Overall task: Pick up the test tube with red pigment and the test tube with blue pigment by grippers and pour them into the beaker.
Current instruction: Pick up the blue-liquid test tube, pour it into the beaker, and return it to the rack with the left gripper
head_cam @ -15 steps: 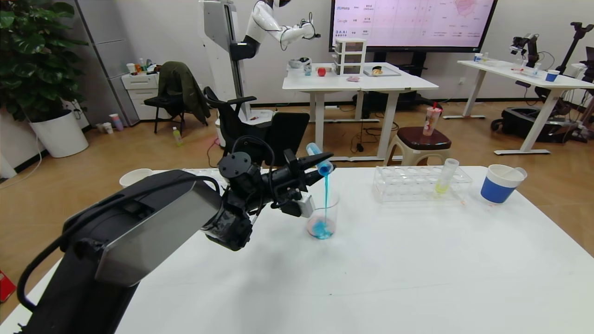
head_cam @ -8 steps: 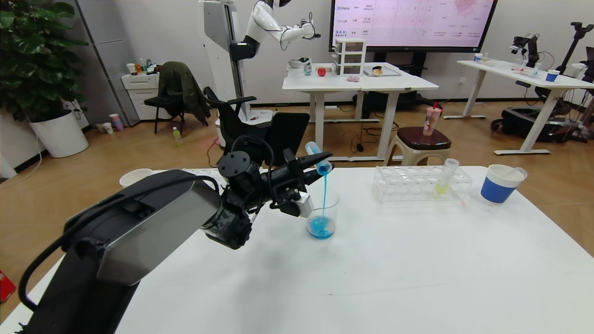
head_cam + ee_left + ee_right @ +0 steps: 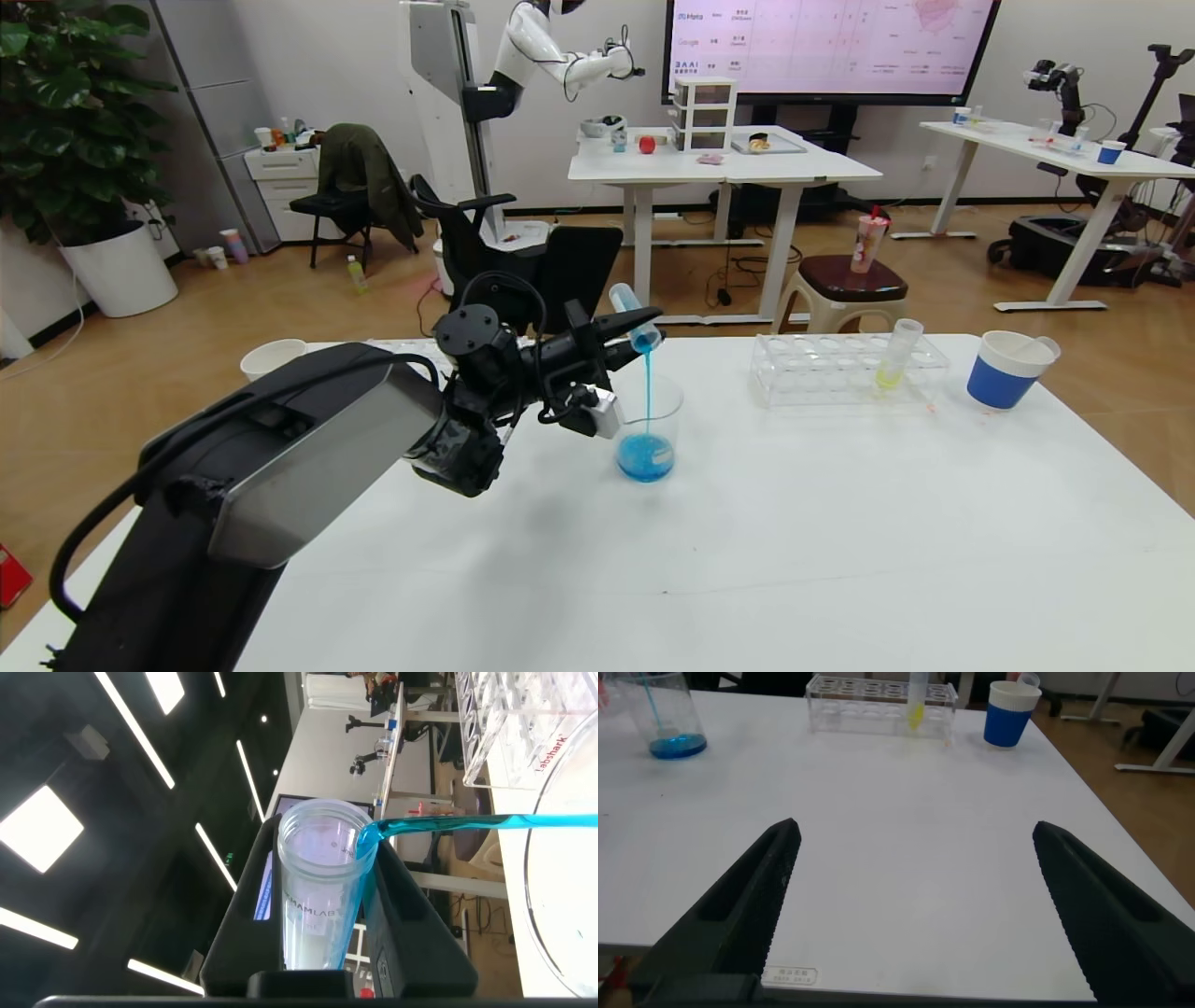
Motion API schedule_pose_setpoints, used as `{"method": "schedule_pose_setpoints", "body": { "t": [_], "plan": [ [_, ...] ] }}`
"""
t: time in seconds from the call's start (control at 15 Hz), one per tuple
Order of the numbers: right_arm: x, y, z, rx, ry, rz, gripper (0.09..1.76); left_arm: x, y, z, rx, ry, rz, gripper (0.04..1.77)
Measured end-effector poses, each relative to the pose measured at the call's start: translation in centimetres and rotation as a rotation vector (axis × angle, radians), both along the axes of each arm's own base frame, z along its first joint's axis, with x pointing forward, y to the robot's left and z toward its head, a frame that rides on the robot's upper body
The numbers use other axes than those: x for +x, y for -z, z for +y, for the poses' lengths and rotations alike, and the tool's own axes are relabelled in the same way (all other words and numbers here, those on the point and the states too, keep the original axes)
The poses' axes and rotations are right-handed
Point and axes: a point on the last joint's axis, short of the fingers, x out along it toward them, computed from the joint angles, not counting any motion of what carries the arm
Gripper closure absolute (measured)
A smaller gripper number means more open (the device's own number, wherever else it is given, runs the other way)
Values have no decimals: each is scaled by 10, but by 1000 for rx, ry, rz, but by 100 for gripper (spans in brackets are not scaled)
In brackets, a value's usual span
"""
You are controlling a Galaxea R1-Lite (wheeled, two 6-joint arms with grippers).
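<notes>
My left gripper (image 3: pixel 642 329) is shut on the test tube with blue pigment (image 3: pixel 631 315) and holds it tipped mouth-down over the beaker (image 3: pixel 651 415). A thin blue stream runs from the tube's mouth into the beaker, where blue liquid pools at the bottom. In the left wrist view the tube (image 3: pixel 320 901) sits between my black fingers (image 3: pixel 411 924), and the stream leaves its rim toward the beaker's rim (image 3: pixel 551 924). My right gripper (image 3: pixel 915 845) is open and empty over the near table; the beaker (image 3: pixel 668 714) shows far off. The emptied red-pigment tube is in the paper cup.
A clear tube rack (image 3: pixel 845 371) stands at the back right with a yellow-liquid tube (image 3: pixel 893 359) in it. A blue-and-white paper cup (image 3: pixel 1006 371) stands to the right of the rack. A white cup (image 3: pixel 271 356) sits at the table's far left edge.
My left gripper has barely moved while the blue stream keeps running. The beaker's liquid has gone from pinkish with blue swirls to solid blue.
</notes>
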Motion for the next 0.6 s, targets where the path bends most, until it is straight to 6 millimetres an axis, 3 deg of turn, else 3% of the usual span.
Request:
{"method": "schedule_pose_setpoints", "body": {
  "t": [0.6],
  "plan": [
    [0,0,0,0,0,0,11,3,2,2,15,13,-30,131]
  ]
}}
